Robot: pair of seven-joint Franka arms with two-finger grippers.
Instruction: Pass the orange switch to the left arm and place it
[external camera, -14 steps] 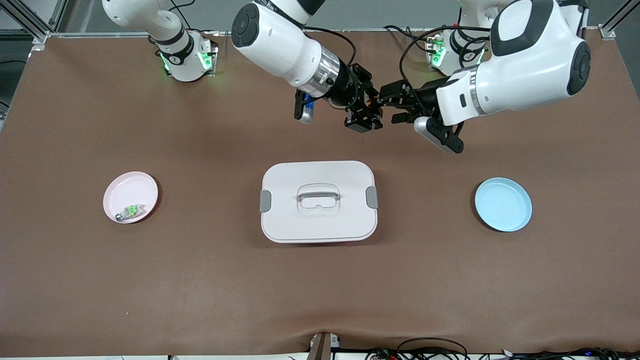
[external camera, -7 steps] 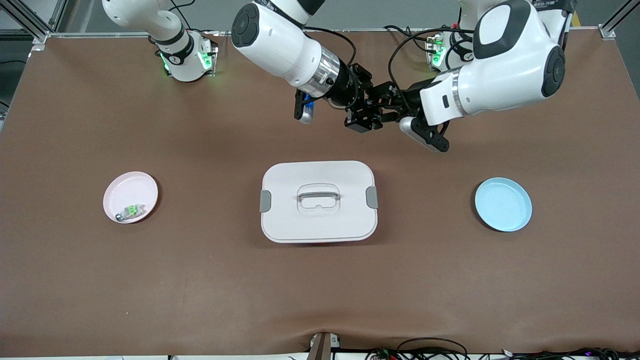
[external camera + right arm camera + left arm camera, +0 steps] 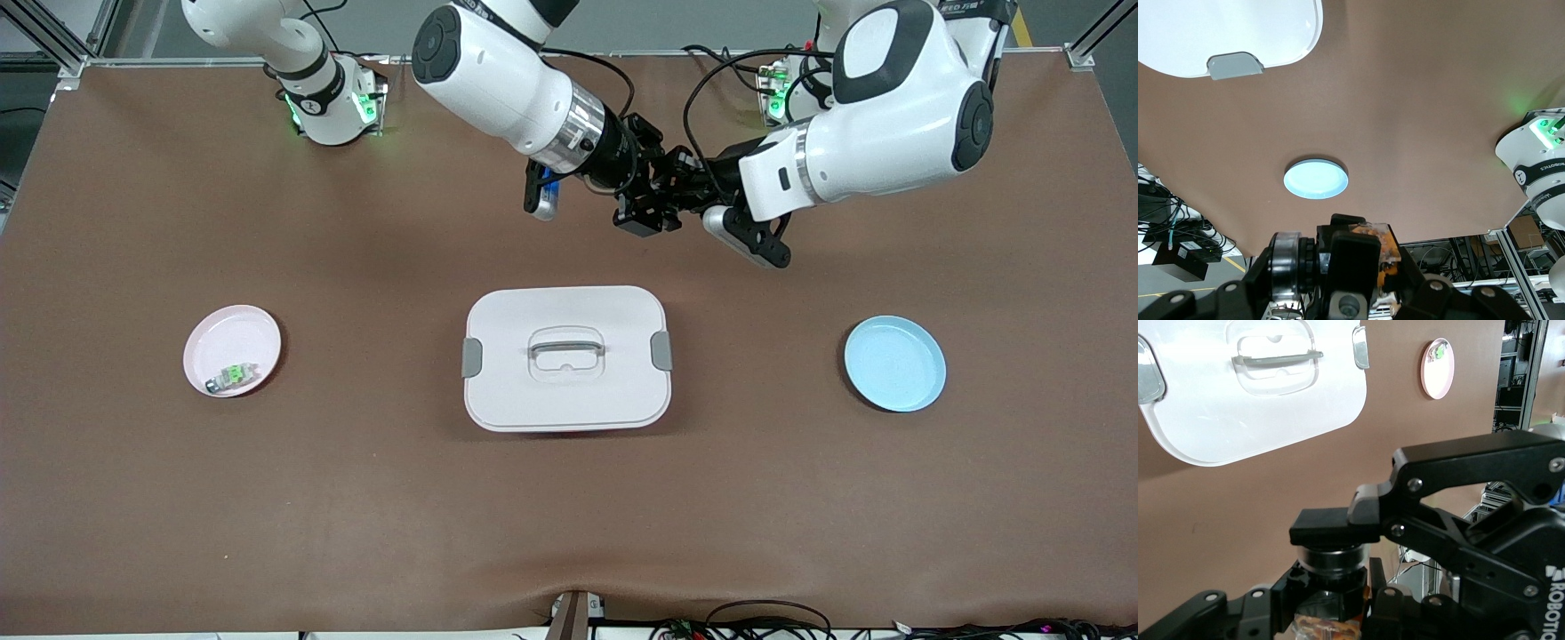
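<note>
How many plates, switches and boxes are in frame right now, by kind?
Plates: 2, pink plate and blue plate.
Switches: 2, green switch on the pink plate, orange switch between the right gripper and left gripper, both shut on it.
Boxes: 1, white box.
Total: 5

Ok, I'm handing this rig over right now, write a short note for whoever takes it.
Right gripper: shut on the orange switch, in the air over the bare table, farther from the front camera than the box.
Left gripper: meets the right one there, jaws shut on the same switch.
Pink plate, toward the right arm's end, holds only the green switch. Blue plate, toward the left arm's end, holds nothing.
Done: switch picked up, both grippers on it for the handover.
Left: right gripper lets go, left arm carries the switch, probably to the blue plate, keeping off the box.
</note>
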